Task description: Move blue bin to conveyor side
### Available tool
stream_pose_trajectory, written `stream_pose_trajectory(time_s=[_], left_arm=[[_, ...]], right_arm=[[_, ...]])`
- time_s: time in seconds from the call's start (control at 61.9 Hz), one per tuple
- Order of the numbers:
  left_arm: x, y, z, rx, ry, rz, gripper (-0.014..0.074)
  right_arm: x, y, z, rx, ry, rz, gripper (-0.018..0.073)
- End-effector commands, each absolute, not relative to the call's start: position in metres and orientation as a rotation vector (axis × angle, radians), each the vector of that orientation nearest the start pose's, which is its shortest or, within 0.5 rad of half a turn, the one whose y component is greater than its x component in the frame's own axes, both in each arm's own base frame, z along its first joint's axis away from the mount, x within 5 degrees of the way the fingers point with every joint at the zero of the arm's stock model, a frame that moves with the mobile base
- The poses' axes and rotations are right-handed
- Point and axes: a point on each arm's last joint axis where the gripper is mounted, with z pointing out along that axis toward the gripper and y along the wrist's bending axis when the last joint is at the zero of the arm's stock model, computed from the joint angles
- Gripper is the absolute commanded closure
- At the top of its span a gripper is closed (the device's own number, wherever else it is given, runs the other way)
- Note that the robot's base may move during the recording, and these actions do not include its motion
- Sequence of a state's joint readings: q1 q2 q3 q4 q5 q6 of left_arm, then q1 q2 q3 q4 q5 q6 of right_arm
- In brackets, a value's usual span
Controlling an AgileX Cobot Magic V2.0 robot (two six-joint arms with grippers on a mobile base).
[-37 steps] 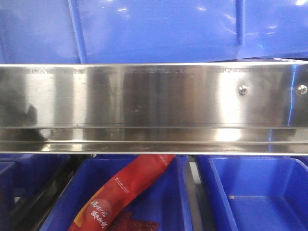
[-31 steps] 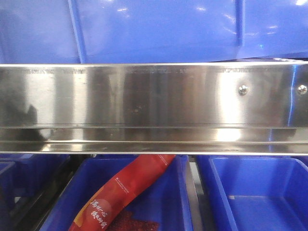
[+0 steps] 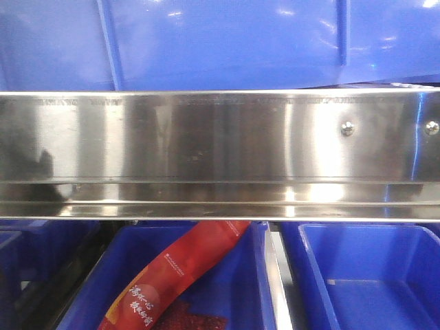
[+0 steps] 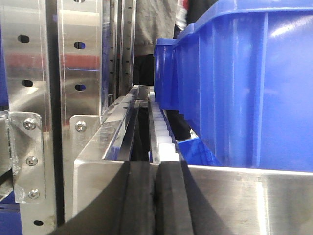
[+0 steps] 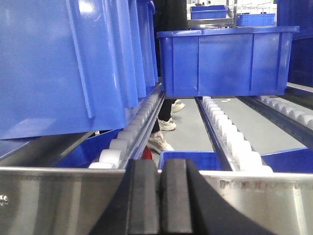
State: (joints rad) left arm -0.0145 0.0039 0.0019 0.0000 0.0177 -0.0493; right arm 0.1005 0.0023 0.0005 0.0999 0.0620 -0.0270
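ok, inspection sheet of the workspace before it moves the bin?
Surface: stainless rail across the front; white roller tracks behind it.
Job's things: blue bin on the rollers just behind the rail; conveyor belt not seen.
Clutter: red packet in a lower bin; second bin farther along the rollers.
Grippers: left fingers pressed together; right fingers pressed together; both hold nothing.
Cables: nothing seen.
Surroundings: person's shoes beyond the tracks.

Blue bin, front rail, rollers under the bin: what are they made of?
Blue bin: glossy moulded plastic, by its soft highlights and ribs. Rail: brushed stainless steel, likely; streaky reflections, screw heads. Rollers: white, matte, probably plastic.
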Motion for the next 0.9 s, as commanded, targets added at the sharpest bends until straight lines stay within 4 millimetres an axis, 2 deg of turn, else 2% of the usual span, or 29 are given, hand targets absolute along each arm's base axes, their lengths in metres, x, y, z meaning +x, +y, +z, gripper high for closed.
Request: stream_pose_trajectory(time_s=[0.0, 0.468, 0.695, 0.775, 0.888], left_arm=[[0.056, -0.001, 0.213, -0.018, 1.484, -0.044, 0.0613], [0.056, -0.001, 0.216, -0.017, 1.456, -0.044, 0.0613], [0.053, -0.001, 0.23, -0.015, 1.298, -0.047, 0.0613], [0.049, -0.001, 0.247, -0.014, 1.271, -0.047, 0.0613], [0.039, -0.001, 0.28, -0.004, 1.26, -0.033, 0.0613]], right_arm=[[0.056, 0.006, 0.209, -0.029, 1.528, 0.139, 0.0648], [0.056, 0.005, 0.215, -0.023, 1.46, 0.137, 0.0648], [0.051, 0.003, 0.235, -0.001, 1.234, 0.13, 0.0648], [0.047, 0.003, 0.256, -0.004, 1.206, 0.135, 0.0648], [0.032, 0.003, 0.298, -0.019, 1.216, 0.148, 0.0648]])
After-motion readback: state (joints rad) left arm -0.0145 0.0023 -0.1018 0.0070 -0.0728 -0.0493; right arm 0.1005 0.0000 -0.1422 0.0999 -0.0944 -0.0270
